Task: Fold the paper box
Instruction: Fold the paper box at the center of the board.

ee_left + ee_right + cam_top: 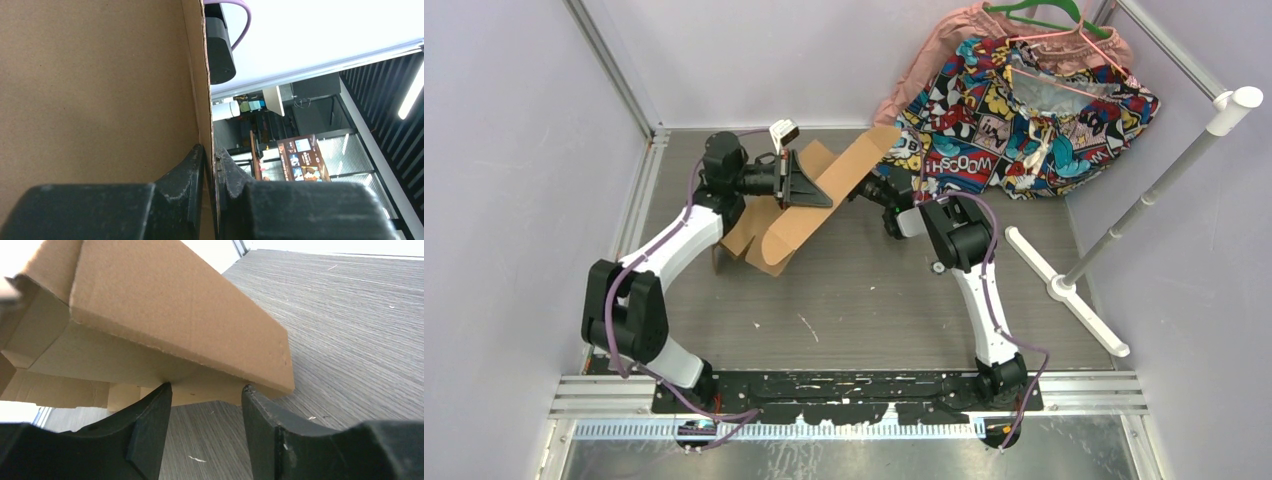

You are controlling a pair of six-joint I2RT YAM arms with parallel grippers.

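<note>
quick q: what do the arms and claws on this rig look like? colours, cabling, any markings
Both are alike. The left arm and right arm have white links between chunky black joint housings. A purple cable runs along each. The left claw and right claw have matte black, wedge-shaped fingers, scuffed grey at the edges. No logos or markings are visible.
</note>
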